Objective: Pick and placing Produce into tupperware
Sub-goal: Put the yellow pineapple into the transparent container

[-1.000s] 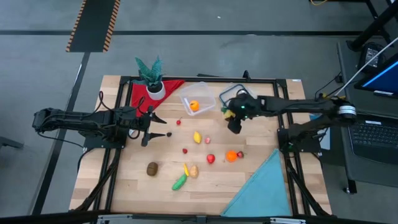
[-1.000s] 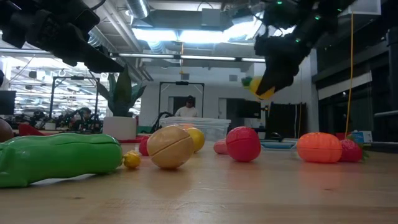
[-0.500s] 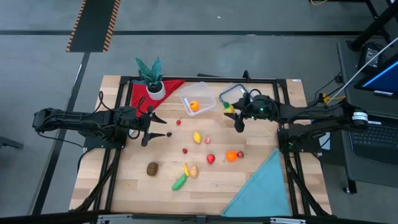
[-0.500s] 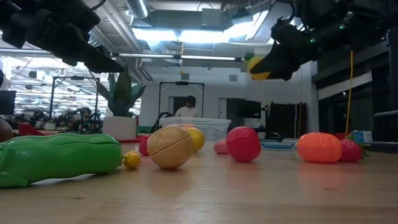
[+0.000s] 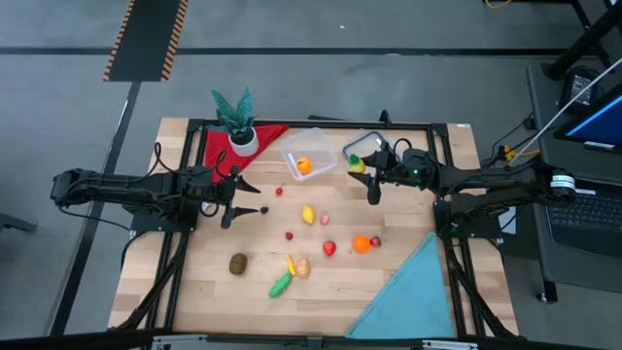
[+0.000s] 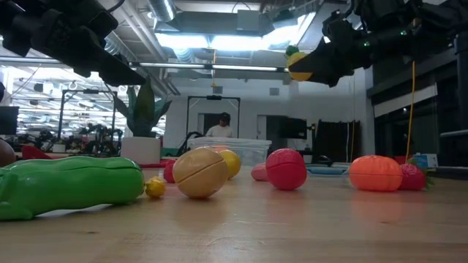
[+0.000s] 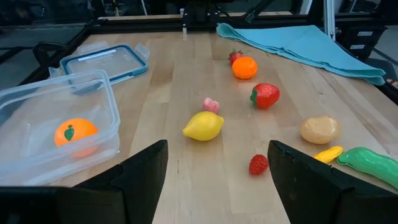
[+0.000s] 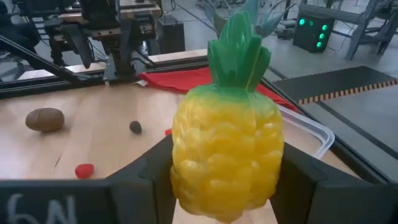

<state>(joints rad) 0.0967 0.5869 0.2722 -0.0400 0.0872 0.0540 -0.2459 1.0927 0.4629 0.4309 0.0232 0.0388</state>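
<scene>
My right gripper (image 5: pixel 362 170) is shut on a yellow toy pineapple (image 8: pixel 227 155) with a green crown, held in the air just right of the tupperware (image 5: pixel 309 153). The clear tupperware stands at the table's far middle with one orange toy (image 5: pixel 303 165) inside. My left gripper (image 5: pixel 236 197) hovers open left of centre, touching nothing. The other produce lies on the table: a lemon (image 5: pixel 308 214), a strawberry (image 5: pixel 329 248), an orange piece (image 5: pixel 362 244), a brown one (image 5: pixel 238 262) and a green one (image 5: pixel 280 285). My right gripper pinches the pineapple's yellow body (image 8: pixel 186 162) between its two fingers, one on each side. In the low view the fingers (image 6: pixel 329 62) come slanting from the table's right side. The pineapple (image 6: pixel 300 66) is lifted clear, high above the table, with its crown (image 6: pixel 292 51) up.
The flat clear lid with a blue rim (image 5: pixel 362 146) lies right of the tupperware, under the right gripper. A potted plant (image 5: pixel 236 122) on a red cloth (image 5: pixel 219 151) stands at the far left. A teal cloth (image 5: pixel 413 292) covers the near right corner.
My right gripper has risen with the pineapple and tipped from pointing steeply down to nearly level. The pineapple has gone up with it, staying clear of the table.
</scene>
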